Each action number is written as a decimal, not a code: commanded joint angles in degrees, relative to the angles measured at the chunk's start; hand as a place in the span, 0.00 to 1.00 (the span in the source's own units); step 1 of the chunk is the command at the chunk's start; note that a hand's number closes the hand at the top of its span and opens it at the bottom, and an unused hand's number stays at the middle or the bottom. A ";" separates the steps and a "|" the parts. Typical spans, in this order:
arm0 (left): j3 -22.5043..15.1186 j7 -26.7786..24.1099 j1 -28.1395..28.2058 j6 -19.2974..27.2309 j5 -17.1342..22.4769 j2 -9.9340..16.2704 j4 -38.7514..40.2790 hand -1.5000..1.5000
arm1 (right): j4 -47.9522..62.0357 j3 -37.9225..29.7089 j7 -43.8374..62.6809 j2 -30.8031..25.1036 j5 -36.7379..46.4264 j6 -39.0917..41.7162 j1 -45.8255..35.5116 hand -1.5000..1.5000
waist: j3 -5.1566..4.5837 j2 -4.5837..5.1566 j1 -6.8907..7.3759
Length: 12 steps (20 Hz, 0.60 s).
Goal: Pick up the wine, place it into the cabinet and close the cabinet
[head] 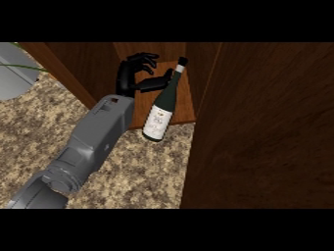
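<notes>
I see the left hand (135, 73) inside the open cabinet (177, 105), fingers curled, thumb seemingly touching the wine bottle (162, 105); the bottle leans, base at the shelf edge above the speckled counter (148, 166); the cabinet door (271, 127) fills my right.

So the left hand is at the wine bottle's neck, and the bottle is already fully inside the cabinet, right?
Not fully. The head view shows the left hand at the wine bottle's neck, but the bottle's base sticks out past the cabinet's shelf edge, over the counter.
</notes>
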 commanded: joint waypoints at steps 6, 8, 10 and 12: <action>-0.38 -0.45 -2.94 4.30 -1.93 2.11 4.30 0.00 | -6.64 1.89 0.45 -0.32 -2.72 1.40 3.21 0.00 | 0.00 0.20 -0.99; -0.25 -0.13 -3.97 5.24 -2.02 3.76 4.73 0.00 | -7.98 0.60 1.37 -1.40 -2.86 1.94 2.60 0.00 | -0.07 0.56 -1.58; -0.48 -1.64 -2.96 6.37 -2.40 2.34 5.06 0.00 | -7.06 1.40 -0.38 -0.82 -2.53 1.59 4.33 0.00 | 0.00 0.08 -1.10; 0.73 -1.78 -3.61 4.28 -1.28 3.71 4.32 0.00 | -7.89 0.73 -0.09 -1.76 -3.82 2.88 3.86 0.00 | -0.05 0.49 -1.39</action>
